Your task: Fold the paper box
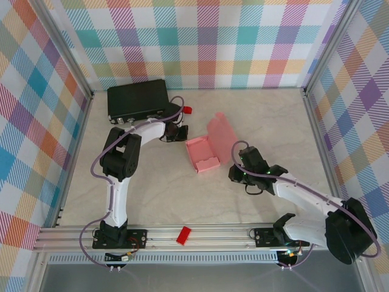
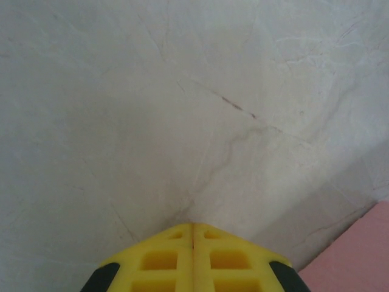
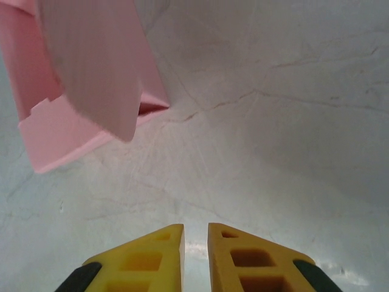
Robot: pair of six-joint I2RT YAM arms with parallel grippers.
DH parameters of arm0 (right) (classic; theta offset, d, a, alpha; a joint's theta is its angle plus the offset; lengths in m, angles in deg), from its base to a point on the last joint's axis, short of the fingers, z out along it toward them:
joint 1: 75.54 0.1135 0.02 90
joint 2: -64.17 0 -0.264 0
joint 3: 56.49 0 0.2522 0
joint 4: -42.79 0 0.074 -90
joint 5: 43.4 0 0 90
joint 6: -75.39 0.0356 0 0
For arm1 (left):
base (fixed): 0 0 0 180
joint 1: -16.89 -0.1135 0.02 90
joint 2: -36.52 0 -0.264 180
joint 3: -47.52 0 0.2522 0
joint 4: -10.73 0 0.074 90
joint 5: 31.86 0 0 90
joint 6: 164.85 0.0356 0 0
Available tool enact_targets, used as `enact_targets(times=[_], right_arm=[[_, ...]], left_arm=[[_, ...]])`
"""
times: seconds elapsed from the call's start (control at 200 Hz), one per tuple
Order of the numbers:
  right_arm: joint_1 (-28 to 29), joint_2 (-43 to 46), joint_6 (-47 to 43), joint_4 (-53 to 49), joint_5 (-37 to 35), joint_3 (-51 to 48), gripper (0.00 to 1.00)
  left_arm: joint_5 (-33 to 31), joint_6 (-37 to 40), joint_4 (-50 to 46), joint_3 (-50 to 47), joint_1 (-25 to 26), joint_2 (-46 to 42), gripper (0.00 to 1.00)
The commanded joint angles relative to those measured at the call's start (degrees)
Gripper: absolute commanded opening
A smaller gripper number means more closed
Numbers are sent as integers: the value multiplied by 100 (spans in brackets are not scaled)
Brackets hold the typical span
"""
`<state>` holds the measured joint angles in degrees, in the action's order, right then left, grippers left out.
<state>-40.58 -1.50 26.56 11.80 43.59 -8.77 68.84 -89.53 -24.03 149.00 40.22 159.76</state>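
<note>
The pale pink paper box [image 1: 203,156] lies in the middle of the table as a shallow tray, its lid flap [image 1: 219,130] standing up at the back right. In the right wrist view the paper box [image 3: 67,137] is at the upper left, with the flap [image 3: 97,61] leaning over it. My left gripper [image 1: 181,132] rests just left of the box, fingers [image 2: 176,255] pressed together, empty; a pink corner [image 2: 358,255] shows at the lower right. My right gripper [image 1: 238,169] is just right of the box, its fingers [image 3: 237,255] a narrow gap apart over bare table.
A black case [image 1: 138,98] lies at the back left, with a small red piece [image 1: 188,110] beside it. Another red piece [image 1: 183,235] sits on the front rail. Chequered cloth walls and aluminium posts enclose the marble-look table [image 1: 267,115].
</note>
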Motion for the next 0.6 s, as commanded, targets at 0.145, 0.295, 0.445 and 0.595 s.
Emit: enact_targets(times=[0.145, 0.295, 0.445, 0.595], right_arm=[[-83, -910, -403, 306, -666, 647, 18], [-241, -1398, -613, 326, -732, 1003, 17], [-383, -1809, -966, 440, -702, 1297, 18], [-468, -2175, -1400, 516, -667, 1644, 19]], left_arm=[[250, 64, -25, -732, 214, -397, 1], [176, -72, 185, -1300, 292, -743, 1], [181, -305, 429, -1967, 383, -1171, 1], [2, -858, 868, -2819, 569, -1698, 1]])
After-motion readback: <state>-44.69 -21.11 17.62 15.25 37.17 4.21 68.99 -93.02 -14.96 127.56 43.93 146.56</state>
